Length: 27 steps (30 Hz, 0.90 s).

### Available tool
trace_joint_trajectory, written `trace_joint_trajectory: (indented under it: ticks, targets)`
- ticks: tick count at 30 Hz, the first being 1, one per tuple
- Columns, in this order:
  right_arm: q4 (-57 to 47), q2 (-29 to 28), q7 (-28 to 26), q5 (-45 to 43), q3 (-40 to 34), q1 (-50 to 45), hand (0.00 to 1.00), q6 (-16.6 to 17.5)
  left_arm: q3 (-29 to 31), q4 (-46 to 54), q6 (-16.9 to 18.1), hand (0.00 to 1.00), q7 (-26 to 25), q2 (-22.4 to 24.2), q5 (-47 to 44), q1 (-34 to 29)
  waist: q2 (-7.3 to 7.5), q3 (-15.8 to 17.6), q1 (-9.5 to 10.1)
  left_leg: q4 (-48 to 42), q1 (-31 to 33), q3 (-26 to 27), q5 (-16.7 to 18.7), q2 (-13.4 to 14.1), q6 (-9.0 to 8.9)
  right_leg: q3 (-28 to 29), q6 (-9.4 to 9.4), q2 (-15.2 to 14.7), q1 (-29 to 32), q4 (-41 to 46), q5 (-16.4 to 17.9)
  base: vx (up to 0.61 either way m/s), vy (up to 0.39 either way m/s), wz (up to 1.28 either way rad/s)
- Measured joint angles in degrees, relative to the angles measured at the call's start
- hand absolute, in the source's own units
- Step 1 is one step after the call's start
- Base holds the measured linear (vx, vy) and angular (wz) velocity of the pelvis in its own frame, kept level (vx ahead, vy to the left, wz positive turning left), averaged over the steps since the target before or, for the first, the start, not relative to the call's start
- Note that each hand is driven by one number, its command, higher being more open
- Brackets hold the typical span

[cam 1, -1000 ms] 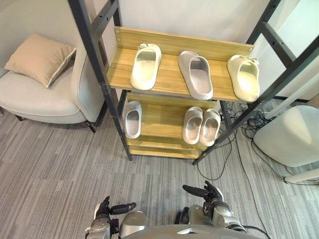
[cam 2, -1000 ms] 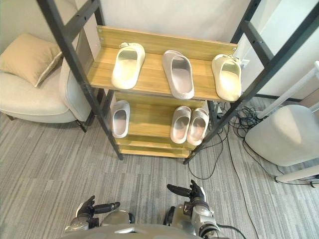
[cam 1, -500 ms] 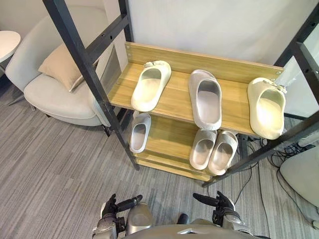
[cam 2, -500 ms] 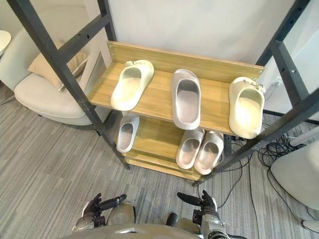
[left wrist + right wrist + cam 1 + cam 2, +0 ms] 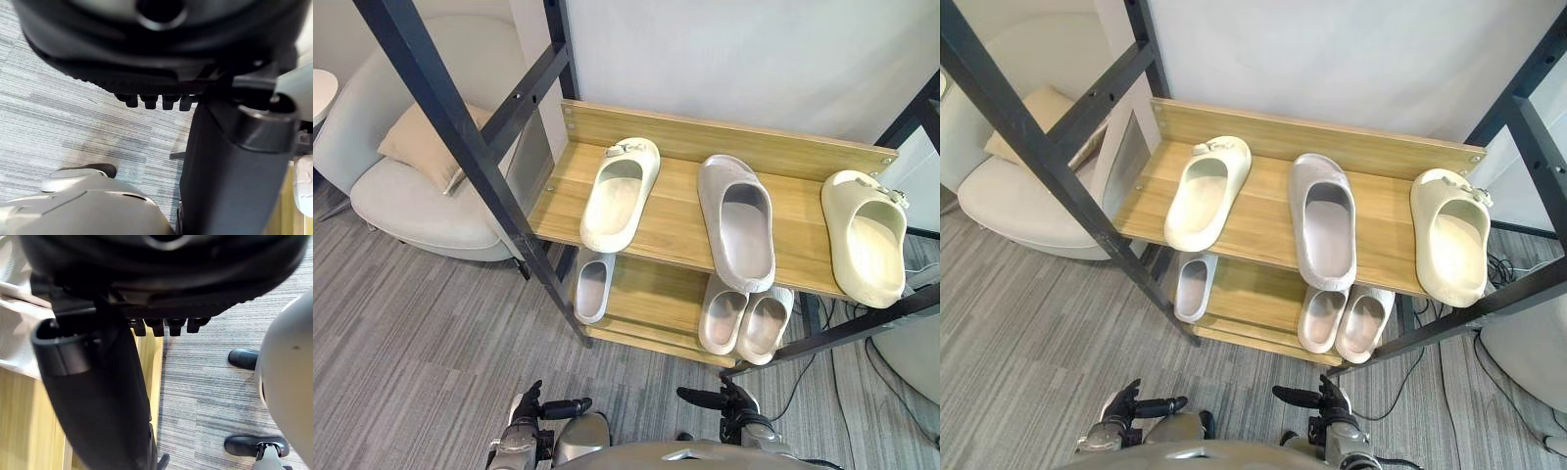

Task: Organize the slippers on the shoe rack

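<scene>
Three slippers lie on the top shelf of the shoe rack, toes toward the back board. A cream slipper is on the left, tilted a little. A grey slipper is in the middle and a second cream slipper is at the right end. All three heels reach the shelf's front edge, and the grey one pokes slightly past it. Strips of bare wood separate the three, the wider one between the middle and right slippers.

On the lower shelf a single grey slipper sits at the left end. A grey pair lies side by side and touching at the right, with open wood between it and the single slipper.

The slanted black frame bars cross in front of both ends of the rack, leaving the middle span open.

The left robot hand and right robot hand hang low over the grey carpet, well apart from the rack. Each has its thumb stretched out and fingers relaxed, holding nothing.

An armchair with a tan cushion stands just left of the rack.
</scene>
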<state>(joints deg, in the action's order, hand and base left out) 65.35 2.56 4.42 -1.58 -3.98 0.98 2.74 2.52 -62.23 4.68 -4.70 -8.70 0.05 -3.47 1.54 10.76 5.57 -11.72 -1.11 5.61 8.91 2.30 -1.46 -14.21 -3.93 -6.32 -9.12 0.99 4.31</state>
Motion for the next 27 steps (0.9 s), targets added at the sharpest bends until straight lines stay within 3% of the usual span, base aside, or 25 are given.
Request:
trace_joint_trajectory:
  ticks: [6, 13, 15, 21, 27]
  targets:
    - [0.4, 1.0, -1.0, 1.5, 8.3, 0.2, 1.0, 0.0, -0.5, -0.6, 0.0, 1.0, 0.1, -0.3, 1.3, 0.0, 0.41, -0.9, 0.05, 3.1, -0.7, -1.2, -2.3, -0.6, 0.09, -0.9, 0.0, -0.1, 0.1, -0.3, -0.4, -0.05, -0.023, 0.1]
    - [-6.7, 1.1, -5.2, 1.4, 33.0, 3.3, 1.0, 0.1, -2.4, -0.5, 0.3, 1.0, 0.0, -1.0, 2.4, -0.1, 0.9, -1.2, 0.38, 7.6, -1.2, -2.0, -6.7, -1.2, 0.35, -1.2, 0.07, -0.4, 1.1, -0.8, -2.1, -0.1, 0.0, 0.05]
    - [-12.5, 1.1, -7.6, 0.0, 42.6, 5.4, 1.0, 0.2, -2.8, -0.5, 0.3, 1.0, -0.1, -1.0, 2.6, -0.1, 0.93, -1.2, 0.81, 9.0, -1.3, -2.1, -8.1, -1.3, 0.31, -1.0, 0.06, -0.4, 1.9, -0.8, -2.6, -0.14, 0.016, 0.01]
    - [-25.8, 0.1, -13.7, -9.1, 55.8, 8.9, 1.0, 0.5, -4.3, -0.4, 0.4, 1.0, -1.3, -1.1, 2.9, 0.5, 0.9, -1.1, 2.45, 10.8, -2.1, -1.5, -9.3, -1.4, 0.34, 0.5, 0.23, -0.5, 2.5, -0.8, -3.7, -0.09, 0.031, -0.09]
    - [-44.2, 1.2, -15.3, -16.8, 59.6, 12.2, 1.0, 0.6, -7.0, -1.1, 0.6, 1.0, -3.2, -1.6, 3.0, 1.3, 0.76, -1.0, 2.68, 11.0, -2.2, -0.3, -9.2, -1.3, 0.1, 2.2, 0.07, -0.5, 3.2, -0.9, -4.5, -0.03, 0.021, -0.13]
